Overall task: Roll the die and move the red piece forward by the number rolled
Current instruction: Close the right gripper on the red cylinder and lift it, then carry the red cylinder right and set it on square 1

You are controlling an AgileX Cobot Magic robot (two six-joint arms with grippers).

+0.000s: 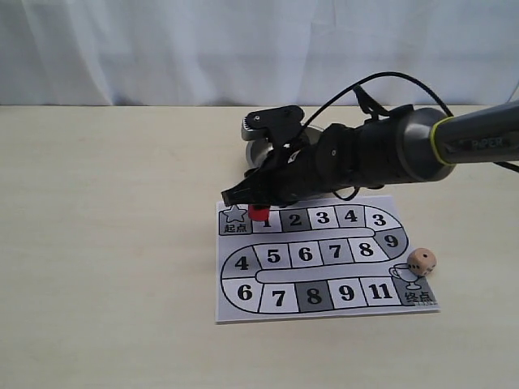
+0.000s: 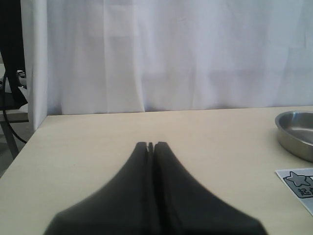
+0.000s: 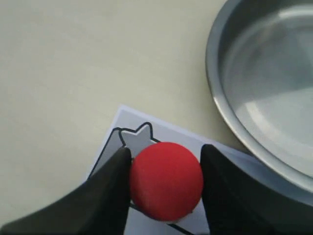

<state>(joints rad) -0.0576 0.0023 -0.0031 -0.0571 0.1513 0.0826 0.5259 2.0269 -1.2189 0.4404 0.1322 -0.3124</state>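
Right wrist view: our right tool (image 3: pixel 166 152) grips the red piece (image 3: pixel 166 185). Our left tool (image 2: pixel 150 145) is pressed shut

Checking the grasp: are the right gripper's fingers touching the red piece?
Touching. The right wrist view shows both fingers of the right gripper flush against the red piece, no gap.

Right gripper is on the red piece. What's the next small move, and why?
Probably lower the red piece onto square 1 and let go. The right gripper touches it on both sides over square 1, so it looks gripped; setting it down there should put it one square on from the start. The die lies at rest by the finish square.
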